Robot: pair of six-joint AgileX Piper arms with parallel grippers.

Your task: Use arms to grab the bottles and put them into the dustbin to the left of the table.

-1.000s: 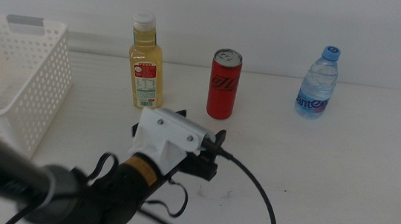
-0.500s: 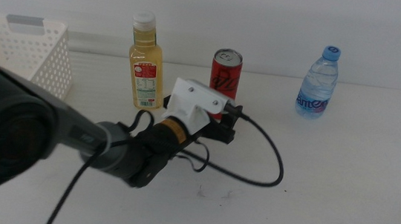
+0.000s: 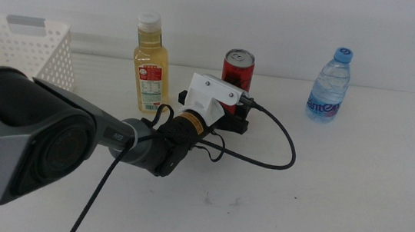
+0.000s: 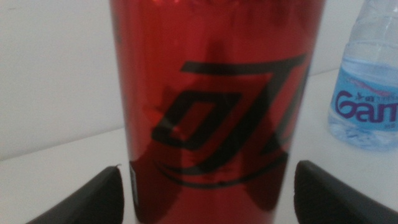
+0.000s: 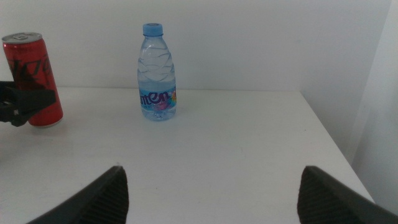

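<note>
Forward goes the left arm [image 3: 74, 137] — a second ago its white wrist casing sat mid-surface, well short of the drinks, and now the left end effector [image 3: 232, 103] has closed right in on the slim red can [image 3: 238, 69]. That can stands upright near the far edge of the surface [image 3: 338, 199], between the yellow juice bottle [image 3: 151, 64] and the clear blue-capped water bottle [image 3: 328, 86]. In the left wrist view the can fills almost everything, with one dark jaw showing on either side of its base: spread wide, straddling the can, and gripping nothing yet as far as I can see. That placement looks deliberate — jaws low on the body, one each side, so a squeeze should catch it squarely without tipping it.

Off at the far left corner sits the white perforated dustbin [image 3: 25, 50], nothing visible inside it, so by my reading none of the three drinks is in there yet.

On the other side, the right end effector [image 5: 211, 193] waits with its jaws parted and holding nothing, looking towards the water bottle and the red can from well back. It is out of the middle view altogether. Sensible enough: it leaves the left arm a clear run from the can across to the dustbin.
</note>
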